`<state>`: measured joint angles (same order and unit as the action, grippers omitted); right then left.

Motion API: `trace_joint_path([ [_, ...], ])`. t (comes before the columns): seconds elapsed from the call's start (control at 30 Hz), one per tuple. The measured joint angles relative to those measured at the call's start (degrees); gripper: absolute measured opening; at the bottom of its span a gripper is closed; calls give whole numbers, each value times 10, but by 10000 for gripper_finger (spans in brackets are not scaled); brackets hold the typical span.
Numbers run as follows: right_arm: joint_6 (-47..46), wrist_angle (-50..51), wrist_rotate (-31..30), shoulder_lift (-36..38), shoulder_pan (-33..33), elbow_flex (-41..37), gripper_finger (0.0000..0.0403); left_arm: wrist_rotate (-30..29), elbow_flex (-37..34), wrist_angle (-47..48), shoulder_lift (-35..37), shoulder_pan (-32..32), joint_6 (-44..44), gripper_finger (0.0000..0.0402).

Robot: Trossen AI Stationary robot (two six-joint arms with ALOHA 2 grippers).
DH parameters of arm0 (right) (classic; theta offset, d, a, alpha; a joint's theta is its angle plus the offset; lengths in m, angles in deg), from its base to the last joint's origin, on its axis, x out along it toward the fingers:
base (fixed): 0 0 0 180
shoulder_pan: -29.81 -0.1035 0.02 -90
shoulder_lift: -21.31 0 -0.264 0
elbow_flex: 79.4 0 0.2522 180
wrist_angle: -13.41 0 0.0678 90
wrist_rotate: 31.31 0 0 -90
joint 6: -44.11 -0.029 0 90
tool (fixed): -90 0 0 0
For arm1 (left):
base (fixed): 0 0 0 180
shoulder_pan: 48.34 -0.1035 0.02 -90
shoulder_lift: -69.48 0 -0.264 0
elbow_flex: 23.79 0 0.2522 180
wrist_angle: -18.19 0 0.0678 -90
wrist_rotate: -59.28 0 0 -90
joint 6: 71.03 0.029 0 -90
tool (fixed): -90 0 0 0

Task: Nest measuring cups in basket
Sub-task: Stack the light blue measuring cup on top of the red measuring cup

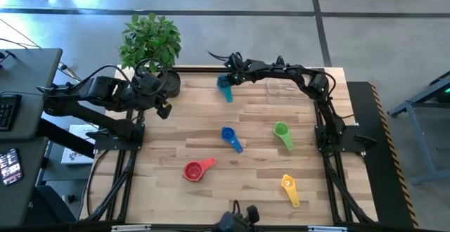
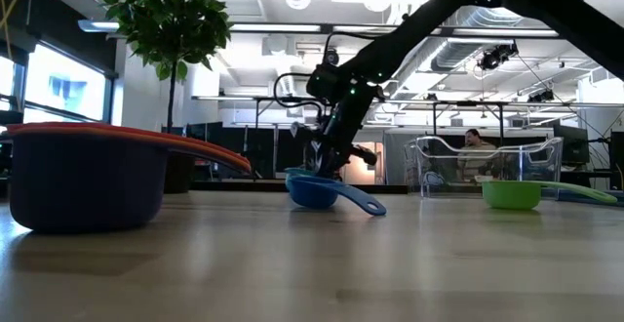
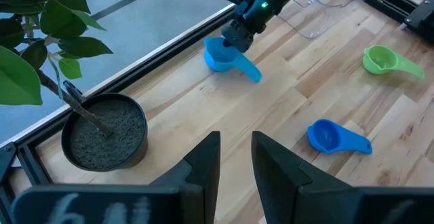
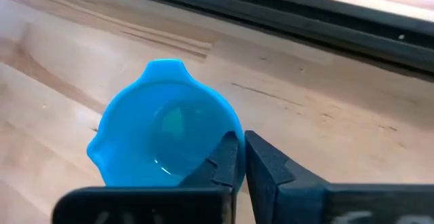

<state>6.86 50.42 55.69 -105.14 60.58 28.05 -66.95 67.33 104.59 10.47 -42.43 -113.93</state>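
A teal measuring cup (image 1: 225, 89) sits on the table near the far edge, with my right gripper (image 1: 227, 81) shut on it; the right wrist view shows its bowl (image 4: 159, 139) upright. The clear basket (image 1: 288, 88) stands to its right at the far edge. Blue (image 1: 230, 138), green (image 1: 283, 134), red (image 1: 197, 169) and yellow (image 1: 289, 188) cups lie apart on the wood, bowls up. My left gripper (image 3: 236, 163) hangs open above the table's far left, holding nothing. My right gripper has the teal cup by its bowl wall at the rim (image 4: 237, 137), one finger (image 4: 220, 166) inside the bowl and the other (image 4: 268, 170) outside. The fingers slant down from the table's right. The cup stands with its base on the table.
A black plant pot (image 1: 163, 83) with a leafy plant (image 1: 150, 41) stands at the far left corner, close to my left arm. In the low view a dark cup with an orange-red rim (image 2: 83, 176) fills the left foreground. Bare wood lies between the scattered cups.
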Motion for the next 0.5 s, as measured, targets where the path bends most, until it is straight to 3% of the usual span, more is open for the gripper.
trace_joint_path([
  [0.23,23,21,41,5,-11,10,5,27,0,0,0,0,0,74],
  [0.5,131,162,41,6,-80,124,2,49,0,0,0,0,0,74],
])
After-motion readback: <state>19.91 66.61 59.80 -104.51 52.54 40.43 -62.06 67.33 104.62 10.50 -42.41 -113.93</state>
